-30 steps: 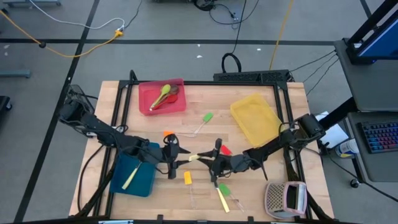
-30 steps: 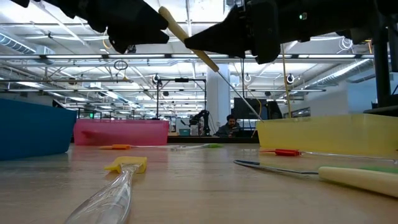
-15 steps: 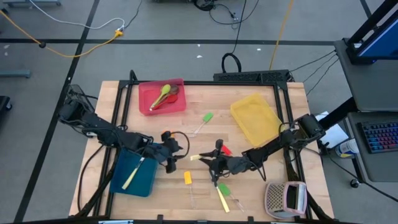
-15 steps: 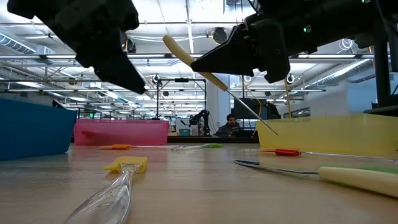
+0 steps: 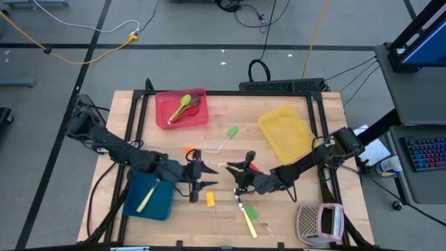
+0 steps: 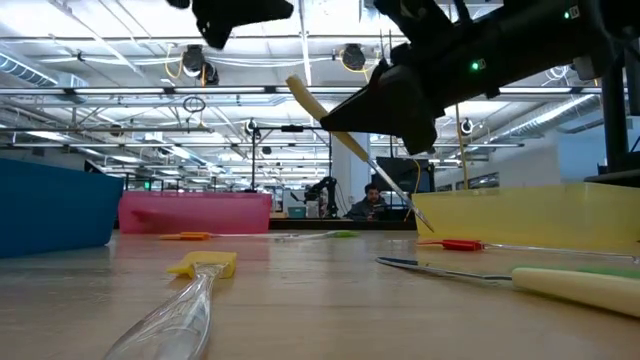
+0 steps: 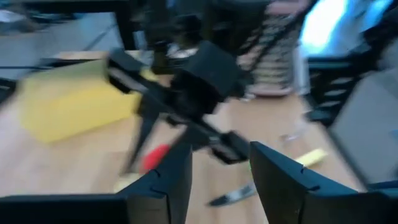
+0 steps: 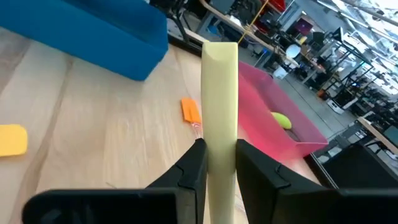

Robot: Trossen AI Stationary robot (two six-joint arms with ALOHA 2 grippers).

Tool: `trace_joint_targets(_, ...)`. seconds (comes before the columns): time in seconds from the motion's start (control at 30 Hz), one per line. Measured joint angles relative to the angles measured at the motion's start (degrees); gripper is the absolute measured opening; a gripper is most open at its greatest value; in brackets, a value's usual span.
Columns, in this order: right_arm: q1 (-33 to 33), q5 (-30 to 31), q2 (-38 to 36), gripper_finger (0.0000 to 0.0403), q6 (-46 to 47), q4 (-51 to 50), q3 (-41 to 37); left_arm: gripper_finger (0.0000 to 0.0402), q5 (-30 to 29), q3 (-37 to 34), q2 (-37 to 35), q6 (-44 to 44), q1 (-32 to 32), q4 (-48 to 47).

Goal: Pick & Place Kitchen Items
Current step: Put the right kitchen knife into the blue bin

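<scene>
Cream in colour, the knife handle (image 8: 220, 118) sits pinched between the right gripper's (image 8: 217, 163) two dark fingers; from table height the knife (image 6: 345, 140) hangs tilted in the air, handle end up, blade slanting down toward the yellow tray (image 6: 530, 215). From above, that right gripper (image 5: 240, 178) is near the middle of the wooden table (image 5: 230, 150) — the left gripper (image 5: 197, 176) faces it from about nine o'clock, just beside it, fingers spread with nothing between them.

Other kitchen items lie scattered. A yellow-headed spatula (image 5: 210, 200) rests at six o'clock of the left gripper, a second cream-handled knife (image 5: 249, 222) and a green-headed spatula (image 5: 252, 213) at about five o'clock of the right one. An orange spatula head (image 5: 187, 149) lies at twelve o'clock of the left gripper, and another green spatula (image 5: 231, 133) farther up the table. The red tray (image 5: 181, 109) at eleven o'clock holds a green spoon (image 5: 182, 105); the blue tray (image 5: 150, 196) at eight o'clock holds a cream-handled knife (image 5: 147, 197).
</scene>
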Motion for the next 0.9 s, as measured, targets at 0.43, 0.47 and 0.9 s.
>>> trace_joint_targets(0.43,-0.87,0.21,0.0,0.0062,1.05,-2.96,0.0,0.0113,-10.37,20.38,-0.54,21.04,2.89,-17.98)
trace_joint_targets(0.47,-0.9,0.24,0.0,0.0062,1.05,-2.83,0.0,0.0112,-11.86,21.02,-0.5,26.8,3.61,-18.08)
trace_joint_targets(0.9,-0.97,0.72,0.0,0.0062,1.05,-2.65,0.0,0.0106,-1.5,22.2,-0.21,10.72,11.08,-37.84)
